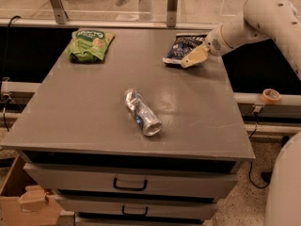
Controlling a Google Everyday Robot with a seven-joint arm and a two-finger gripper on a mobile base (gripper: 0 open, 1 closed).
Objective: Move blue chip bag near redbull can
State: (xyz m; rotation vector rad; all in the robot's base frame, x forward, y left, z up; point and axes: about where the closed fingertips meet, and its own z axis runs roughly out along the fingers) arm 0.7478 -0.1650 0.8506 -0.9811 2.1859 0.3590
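Blue chip bag point(181, 48) is lying flat at the far right corner of the bench point(84, 107). My jaws are sitting right on its near right edge. Honestly can't tell whether they're clenched on the foil or released, since the tip is just showing as one tan wedge. My arm point(263, 18) is reaching in from the right.

So I'm reckoning I'm at the grab step and nothing's getting carried yet. The redbull can point(142, 112) is lying on its side mid-bench, shiny end pointing toward the front edge, well apart from the bag. The next move is calling for a solid pinch on that crinkly edge. Then I'd be bringing the bag toward the front left and setting it down beside the can without bumping it, because it's looking like it'd roll.

Green snack bag point(89, 44) is chilling at the far left corner. The bench is a plain grey top over drawers point(129, 185). A roll of tape point(271, 95) is sitting on the ledge to the right, and a cardboard box point(23, 206) is on the floor down left.
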